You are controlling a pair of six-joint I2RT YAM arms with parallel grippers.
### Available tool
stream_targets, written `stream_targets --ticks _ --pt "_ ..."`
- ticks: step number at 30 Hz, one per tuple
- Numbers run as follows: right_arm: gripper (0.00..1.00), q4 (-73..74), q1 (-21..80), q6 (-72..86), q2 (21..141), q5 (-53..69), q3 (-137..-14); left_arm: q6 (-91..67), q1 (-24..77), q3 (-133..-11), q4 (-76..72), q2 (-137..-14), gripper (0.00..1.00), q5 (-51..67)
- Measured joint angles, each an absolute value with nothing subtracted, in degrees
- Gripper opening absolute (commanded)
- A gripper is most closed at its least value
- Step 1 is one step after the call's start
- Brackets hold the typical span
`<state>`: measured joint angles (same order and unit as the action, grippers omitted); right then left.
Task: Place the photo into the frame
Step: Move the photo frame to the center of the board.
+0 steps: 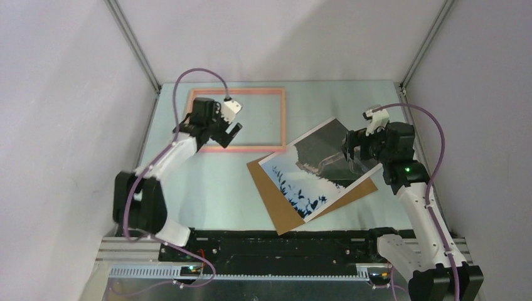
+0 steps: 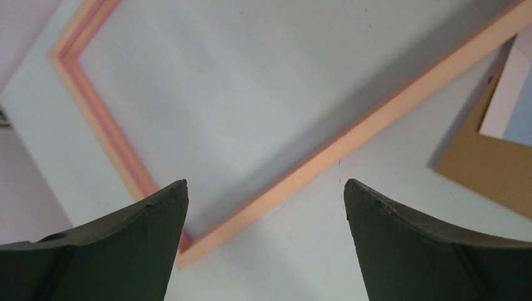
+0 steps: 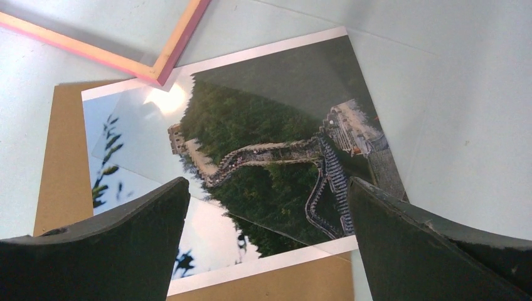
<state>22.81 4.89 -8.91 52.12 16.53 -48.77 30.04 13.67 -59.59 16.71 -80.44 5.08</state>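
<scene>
Glossy white-bordered rectangular photo print (image 1: 307,179) lies flat right of centre; I'd approach its edge low with my empty, wide-open right gripper (image 3: 268,183), left gripper (image 2: 265,182) likewise.

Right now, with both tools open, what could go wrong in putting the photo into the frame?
The photo lies flat on the brown board, so the right tool may pinch both or slide it. The frame meets the photo's edge at one corner; dragging the photo could shove it.
</scene>
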Motion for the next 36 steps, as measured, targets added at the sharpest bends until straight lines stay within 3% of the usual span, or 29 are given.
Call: stream_targets --ticks 6,10,36 --pt "1.0 22.85 4.6 -9.1 52.12 17.47 -48.38 30.44 15.44 -73.01 25.91 -99.13 0.98 4.75" --pt "1.0 22.85 4.45 -9.28 52.18 17.91 -48.18 32.1 16.23 -76.53 31.27 -105.32 0.98 5.17" --pt "1.0 22.87 4.38 -11.29 55.29 18.39 -47.79 42.52 20.27 -86.8 44.49 -115.46 0.97 3.2"
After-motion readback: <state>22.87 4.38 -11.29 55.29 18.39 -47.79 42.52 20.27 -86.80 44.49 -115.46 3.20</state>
